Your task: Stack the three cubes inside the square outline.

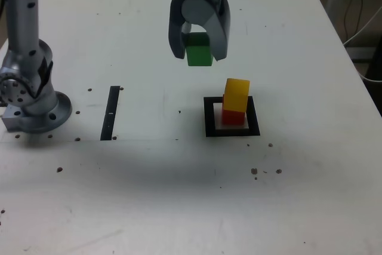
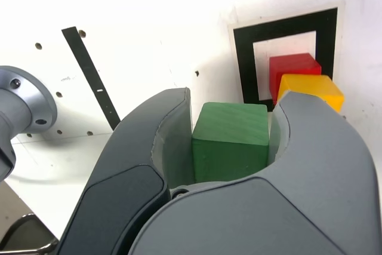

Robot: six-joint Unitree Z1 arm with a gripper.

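White worktop [image 1: 179, 195] fills both views, speckled with small dark screw holes, and nearest to us in the exterior view it lies bare. Farther in, we see the square outline [image 1: 208, 117] towards the exterior view's right, with the red cube [image 1: 234, 117] sitting on its pale centre and the yellow cube [image 1: 237, 95] resting on top of it, turned a little askew of the red one. A thin black strip [image 1: 111, 113] lies well apart on the exterior view's left, and farther left stands the arm's grey base [image 1: 30, 97].

Farther back still, our pincer [image 1: 197, 52] hangs above the worktop with its jaws closed on the green cube [image 1: 199, 50], clamped by two opposite faces; the wrist view shows the green cube [image 2: 230, 140] seated squarely between the pads.

We judge that the coming move turns on one offset: the two-cube stack lies to the exterior view's right of the pincer and nearer the camera, with its top seemingly lower than the held cube. The cubes have no long axis, so only the turn of the faces matters; whether the green cube lines up with the skewed yellow one, we cannot tell.
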